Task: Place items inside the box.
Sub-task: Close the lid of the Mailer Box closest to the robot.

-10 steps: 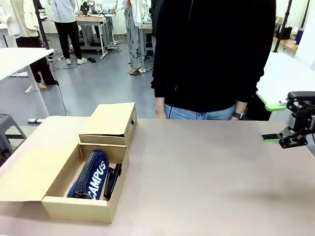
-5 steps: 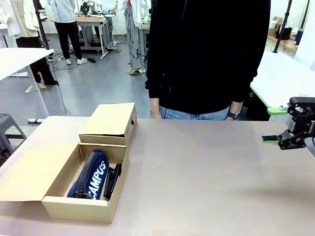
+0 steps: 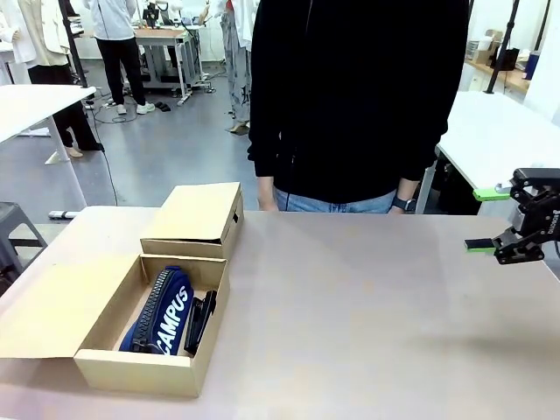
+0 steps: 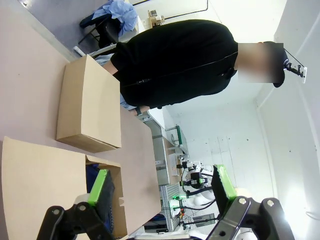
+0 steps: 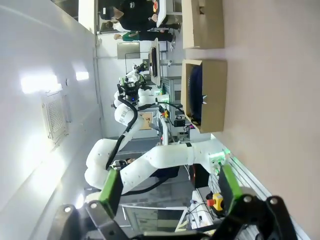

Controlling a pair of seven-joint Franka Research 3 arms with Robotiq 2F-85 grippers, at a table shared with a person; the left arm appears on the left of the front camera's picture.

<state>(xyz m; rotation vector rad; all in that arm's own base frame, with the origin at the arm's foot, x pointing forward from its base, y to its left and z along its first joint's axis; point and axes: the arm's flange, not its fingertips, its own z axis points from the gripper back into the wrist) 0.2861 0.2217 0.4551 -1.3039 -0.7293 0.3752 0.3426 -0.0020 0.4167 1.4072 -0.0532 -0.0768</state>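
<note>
- The open box (image 3: 131, 372) is found at the near left of the table (image 3: 367, 306); a navy "CAMPUS" pouch (image 3: 162, 312) and a black stapler (image 3: 201, 321) are seen lying side by side inside it.
- A second, closed box (image 3: 197, 219) is noted just behind the open one.
- The right gripper (image 3: 499, 220) is held above the table's right edge, jaws spread wide and nothing grasped; over the last second it has drifted only slightly.
- The left gripper (image 4: 162, 187) is seen spread apart and unloaded, to the left of the open box.
- The person (image 3: 359, 96) at the far edge has shifted leftward, hands lowered and apparently holding nothing.
- No further items are observed on the table; loading is judged paused or finished.
</note>
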